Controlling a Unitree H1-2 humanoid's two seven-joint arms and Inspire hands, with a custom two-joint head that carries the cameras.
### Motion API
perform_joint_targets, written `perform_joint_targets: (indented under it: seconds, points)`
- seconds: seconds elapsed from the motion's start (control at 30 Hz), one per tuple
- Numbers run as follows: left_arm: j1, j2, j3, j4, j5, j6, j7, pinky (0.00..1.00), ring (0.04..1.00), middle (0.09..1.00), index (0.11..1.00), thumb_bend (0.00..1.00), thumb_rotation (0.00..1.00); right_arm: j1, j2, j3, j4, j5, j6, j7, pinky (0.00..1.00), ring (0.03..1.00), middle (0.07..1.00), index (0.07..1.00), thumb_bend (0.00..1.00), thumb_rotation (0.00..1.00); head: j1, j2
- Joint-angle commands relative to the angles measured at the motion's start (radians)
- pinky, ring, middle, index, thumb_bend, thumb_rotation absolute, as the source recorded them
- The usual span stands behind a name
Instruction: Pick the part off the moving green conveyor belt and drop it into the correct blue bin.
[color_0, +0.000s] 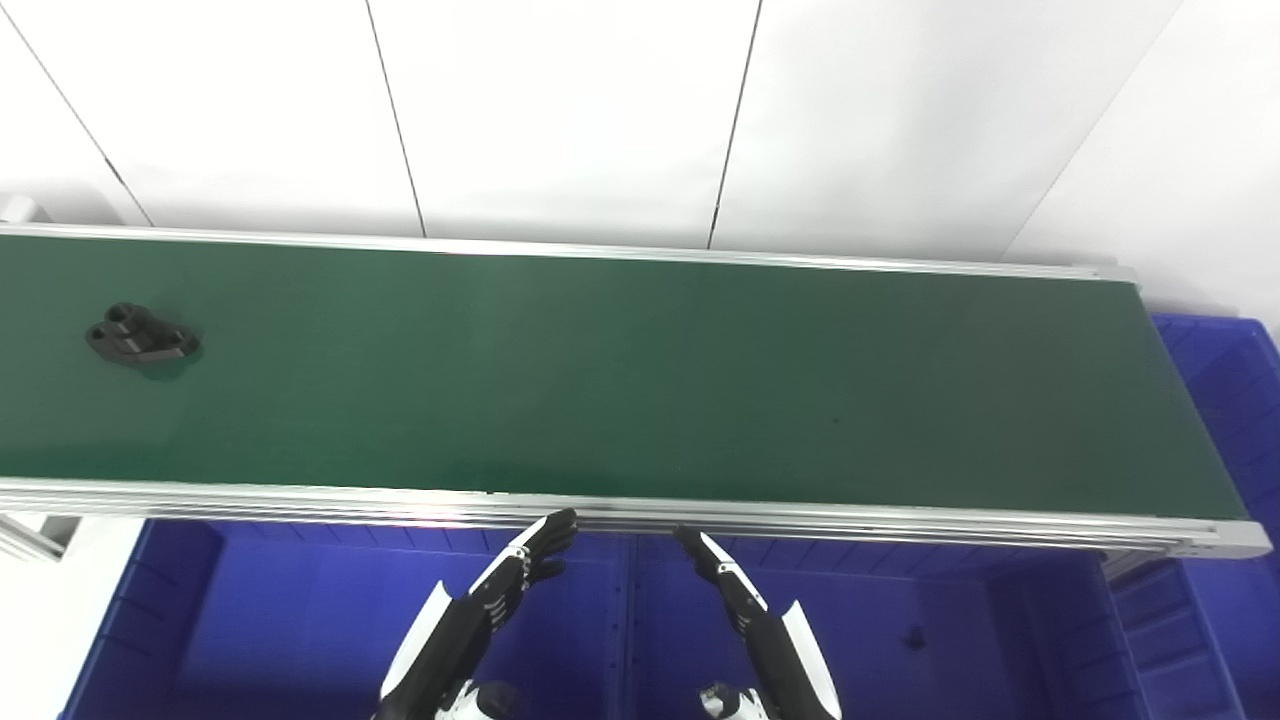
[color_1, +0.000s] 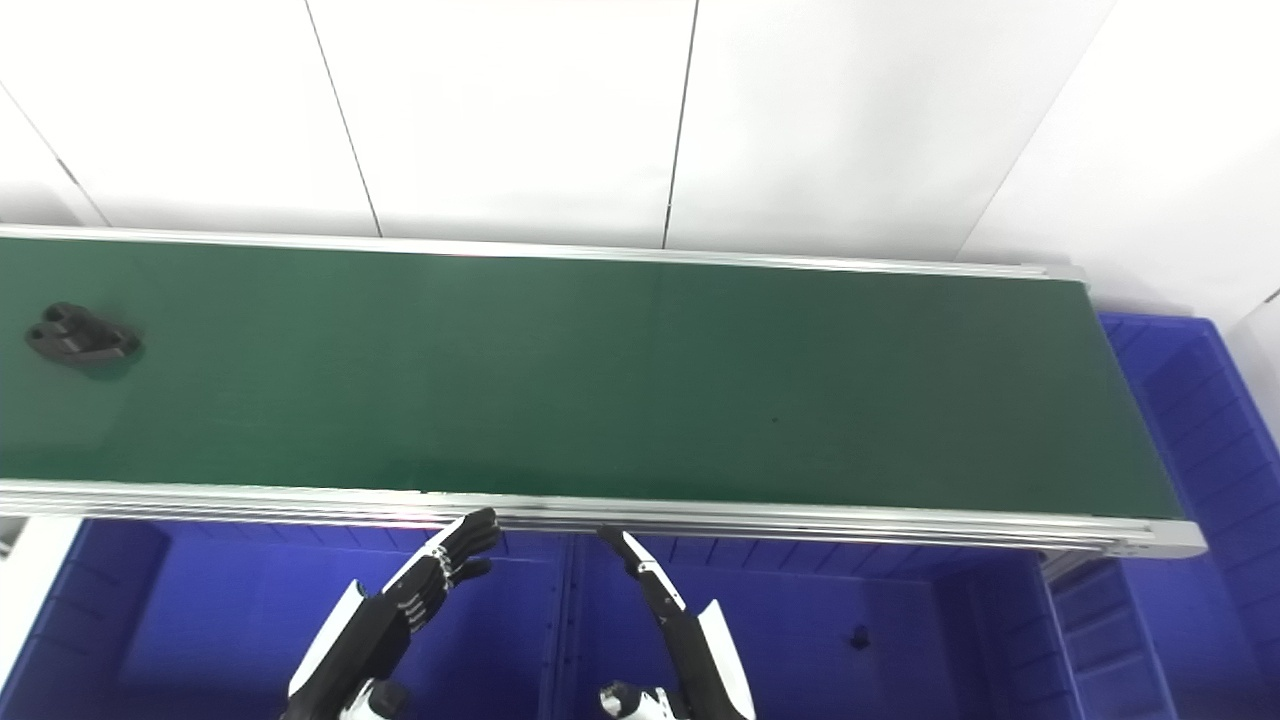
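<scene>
You see the green conveyor belt (color_0: 640, 380) running across the view from left to right, framed by aluminium rails, with white wall panels (color_0: 560, 110) behind it. The black part (color_0: 141, 337) lies flat on the belt near its far left end, closer to the back rail than to the front one. It is a small bracket-like piece with round holes in it, and nothing touches it.

Your left hand (color_0: 530, 560) hovers just below the front rail, near the middle of the belt's length. Its fingers are stretched out and slightly spread, pointing up toward the rail, and it holds nothing. Your right hand (color_0: 715, 575) sits just beside it, also below the front rail, fingers extended and angled up to the left, empty as well. Both hands are well apart from the part, which is far off to their left.

Under the hands you see two blue bins side by side: the left bin (color_0: 300, 610) and the right bin (color_0: 900, 620), split by a divider wall between the two hands. A small dark item (color_0: 913, 636) lies on the floor of the right bin. Another blue bin (color_0: 1230, 400) stands past the belt's right end.
</scene>
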Motion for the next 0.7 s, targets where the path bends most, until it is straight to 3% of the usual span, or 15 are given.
perform_joint_targets:
  seconds: [0.0, 0.2, 0.67]
  points:
    - [0.005, -0.007, 0.005, -0.042, -0.003, -0.039, -0.007, 0.87, 0.922, 0.928, 0.921, 0.91, 0.95, 0.004, 0.013, -0.006, -0.036, -0.009, -0.057, 0.015, 0.93, 0.939, 0.926, 0.909, 0.97, 0.96, -0.001, 0.011]
    - [0.003, -0.006, 0.015, -0.053, -0.016, -0.036, -0.017, 0.88, 0.926, 0.929, 0.923, 0.92, 0.94, 0.002, 0.027, -0.02, -0.043, -0.011, -0.056, 0.038, 0.94, 0.945, 0.926, 0.915, 0.97, 0.96, -0.028, 0.03]
    - [0.014, -0.026, 0.03, -0.047, -0.02, -0.037, -0.042, 0.88, 0.917, 0.923, 0.913, 0.91, 0.93, 0.013, 0.03, -0.035, -0.044, -0.012, -0.057, 0.055, 0.92, 0.937, 0.927, 0.913, 0.96, 0.95, -0.003, 0.0]
